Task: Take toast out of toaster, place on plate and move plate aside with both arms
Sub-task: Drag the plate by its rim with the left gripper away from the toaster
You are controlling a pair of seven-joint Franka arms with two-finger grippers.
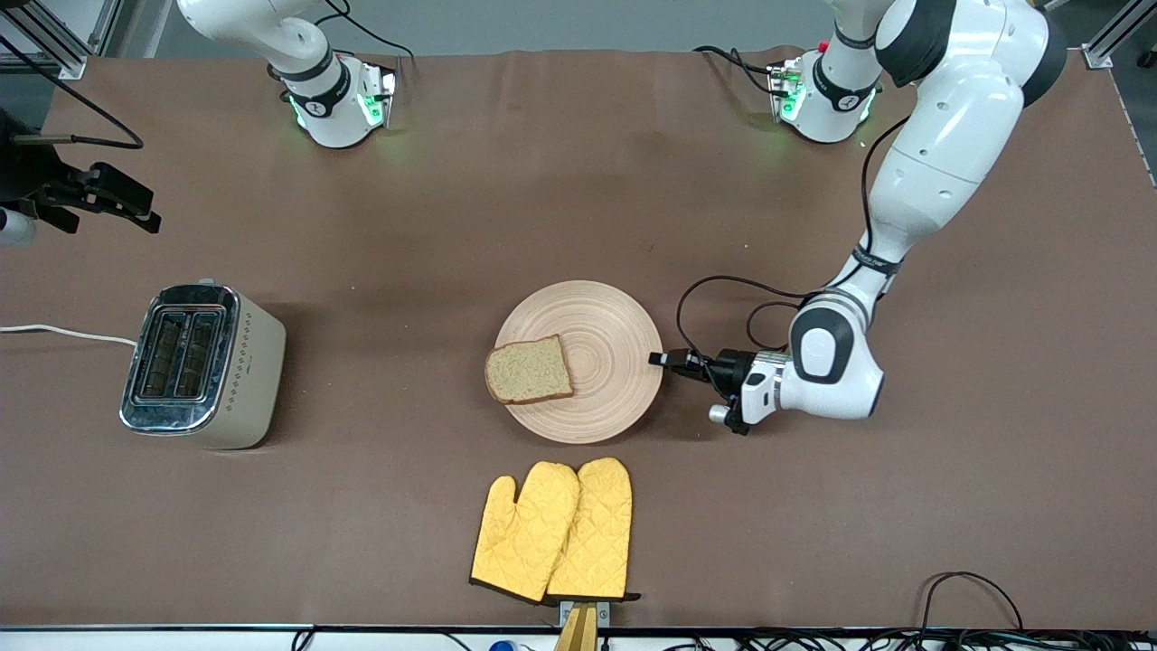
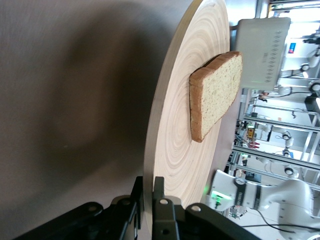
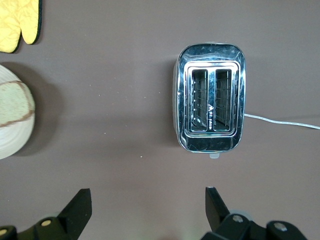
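The round wooden plate (image 1: 606, 325) is held up over the middle of the table. The toast (image 1: 529, 369) lies flat on it, on the side toward the right arm's end. My left gripper (image 1: 660, 359) is low at the plate's rim toward the left arm's end. In the left wrist view the left gripper (image 2: 149, 187) is shut on the rim of the plate (image 2: 175, 125), one finger above and one below, with the toast (image 2: 215, 95) farther along. My right gripper (image 1: 145, 212) hangs open and empty over the table beside the toaster, and its view shows the jaws (image 3: 148, 200) wide apart.
A silver and cream toaster (image 1: 203, 366) with empty slots stands at the right arm's end, also in the right wrist view (image 3: 210, 110). Two yellow oven mitts (image 1: 556, 529) lie nearer the front camera than the plate. A white cord (image 1: 63, 333) runs off from the toaster.
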